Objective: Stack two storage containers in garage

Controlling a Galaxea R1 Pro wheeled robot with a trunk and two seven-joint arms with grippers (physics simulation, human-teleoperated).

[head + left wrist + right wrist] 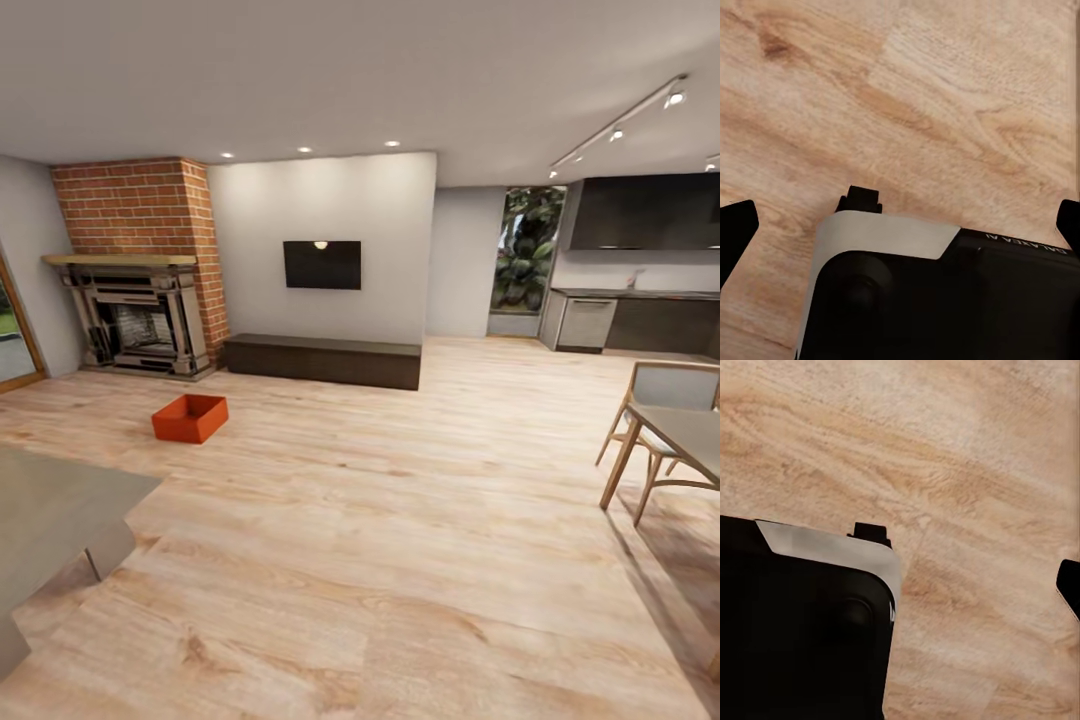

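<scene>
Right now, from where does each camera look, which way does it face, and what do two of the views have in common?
Head view: from the robot's head, facing forward over the living room; one orange-red storage container on the wood-plank floor near the brick fireplace.
Left wrist view: on the left arm, facing down at the floor; dark fingers at the edges, robot base below.
Right wrist view: likewise downward; one finger, base.
Both wrist views share floor and base.

An orange-red rectangular lidless bin (pixel 190 417) sits on the light wood-plank floor (pixel 400 520) near the red-brick fireplace (pixel 140 270).
</scene>
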